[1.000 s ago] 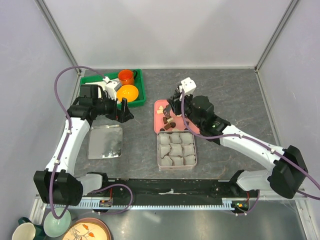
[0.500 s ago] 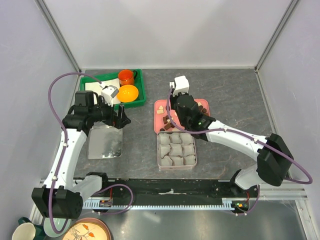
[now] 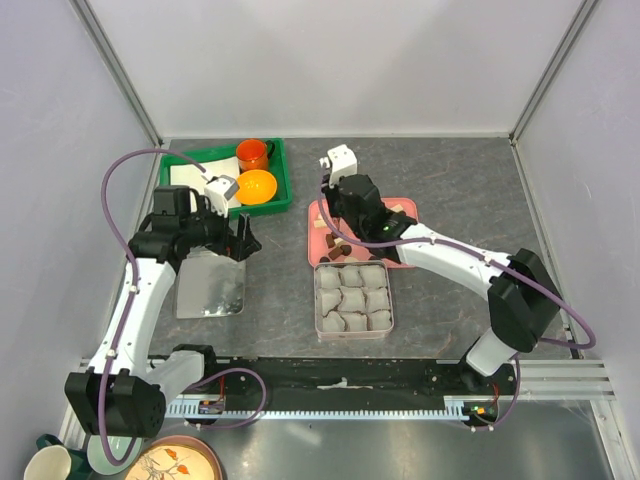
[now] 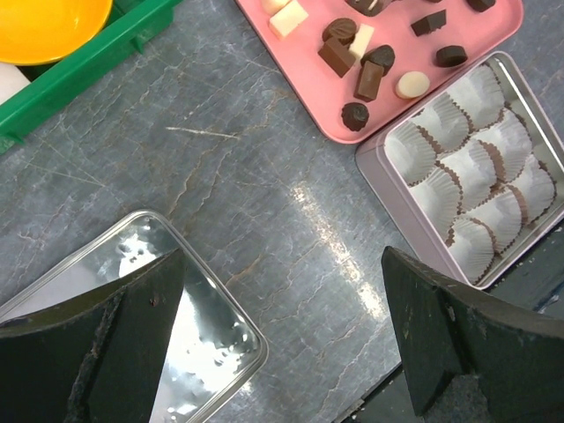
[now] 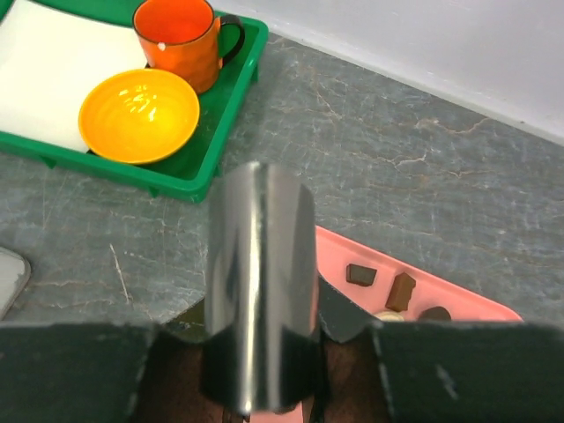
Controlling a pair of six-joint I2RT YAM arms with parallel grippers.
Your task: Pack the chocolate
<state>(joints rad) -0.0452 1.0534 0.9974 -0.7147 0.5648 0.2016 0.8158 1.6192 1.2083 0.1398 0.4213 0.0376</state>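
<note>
The right gripper point(image 3: 332, 188) is reaching over the left part of a flat pink rectangular tray point(image 4: 489, 31). Its jaws are drawn mostly together and are pinching a shiny grey metal strip point(image 5: 260, 264), whose rounded end is standing up between the fingers in the wrist view; the strip's other end is hidden. The chocolate point(image 4: 339, 55), small dark brown pieces with a few cream ones, is lying scattered on that tray, which is sitting right against the far side of a square silver tin point(image 4: 397, 207) lined with pleated paper cups point(image 4: 467, 167). The left gripper point(image 3: 245, 238) is hanging over the right edge of a flat shiny metal lid point(image 3: 210, 285), jaws spread wide and gripping nothing. The lid is lying on the grey marbled tabletop point(image 4: 264, 194), left of the tin and apart from it. Behind it, a green plastic tray point(image 5: 220, 150) is carrying an orange mug point(image 5: 176, 40), a yellow-orange bowl point(image 5: 138, 115) and a white sheet point(image 5: 53, 70).
</note>
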